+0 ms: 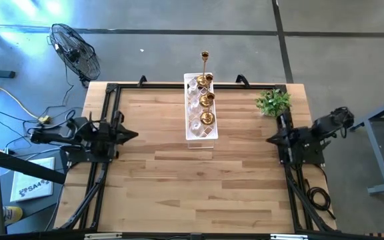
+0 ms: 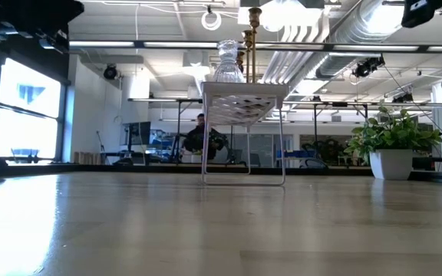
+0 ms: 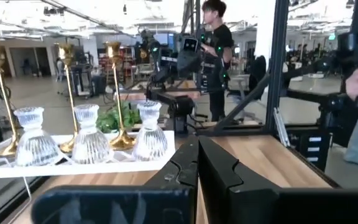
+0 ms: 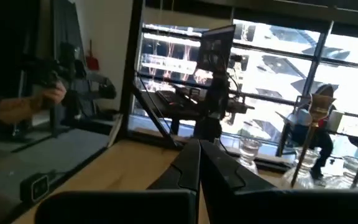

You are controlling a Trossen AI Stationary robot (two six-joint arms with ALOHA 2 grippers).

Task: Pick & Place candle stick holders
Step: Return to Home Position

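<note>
- A white lattice shelf on thin legs (image 2: 244, 100) is set at the middle of the far edge of the light wooden desk (image 1: 199, 190), running from that edge toward the desk's centre.
- Three shiny gold metal candle stick holders with slim stems and round bases (image 3: 122, 141) are lined up upright on the shelf in one row, on the side toward the desk's right edge.
- Three small clear ribbed glass candle stick holders (image 3: 89, 138) are lined up in a second row on the side toward the left edge, each just beside a gold one.
- The left gripper (image 1: 133, 135) is held above the desk's left edge, about midway along it, well apart from the shelf; its fingers are pressed together with nothing between them.
- The right gripper (image 1: 269, 139) is held likewise above the right edge, fingers pressed together and empty.
- A small green leafy plant in a white pot (image 2: 394, 149) is placed near the far right corner.
- A person in dark clothing (image 3: 215, 56) is seen standing in the room beyond the desk.
</note>
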